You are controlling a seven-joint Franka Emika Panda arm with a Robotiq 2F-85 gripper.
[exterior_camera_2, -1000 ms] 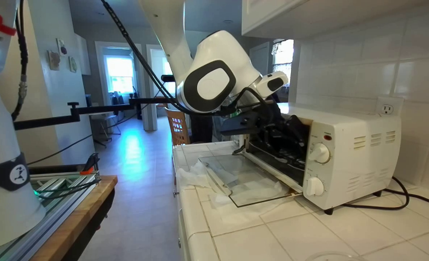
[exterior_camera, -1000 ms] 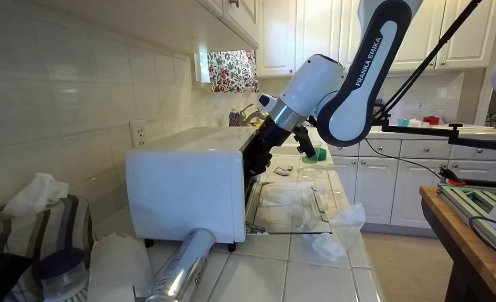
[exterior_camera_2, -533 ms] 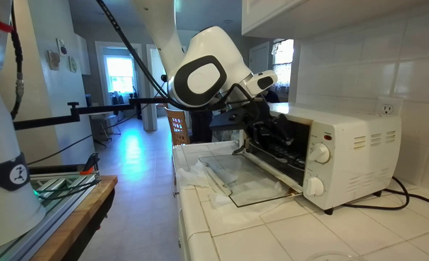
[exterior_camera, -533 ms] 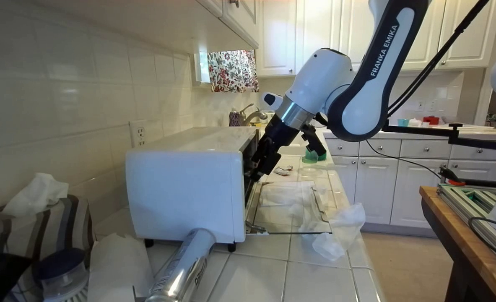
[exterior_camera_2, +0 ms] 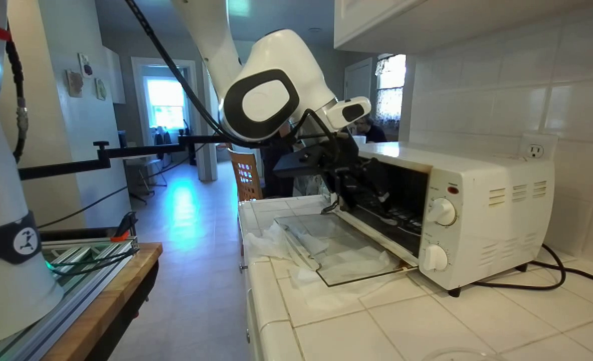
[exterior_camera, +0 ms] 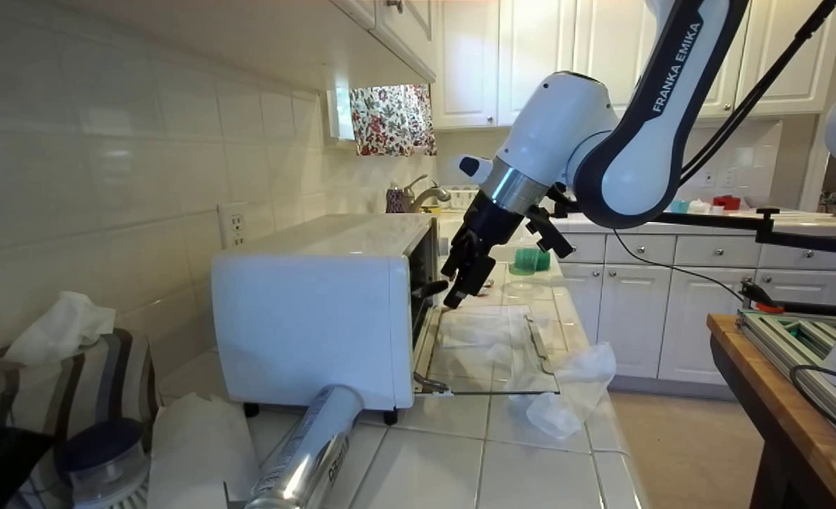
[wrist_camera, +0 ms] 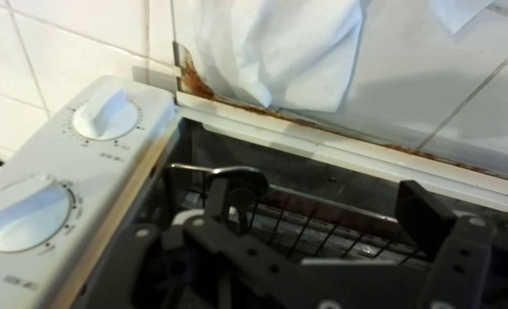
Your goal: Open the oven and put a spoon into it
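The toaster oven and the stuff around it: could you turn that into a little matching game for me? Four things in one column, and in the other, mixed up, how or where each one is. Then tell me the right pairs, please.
Column 1
1. Glass door
2. Robot's gripper
3. Two dials
4. Striped box

Column 2
A. White, on the front of the oven
B. Has a white tissue poking out of its top
C. Lowered, out over the counter
D. Fingers spread apart

Right pairs: 1-C, 2-D, 3-A, 4-B
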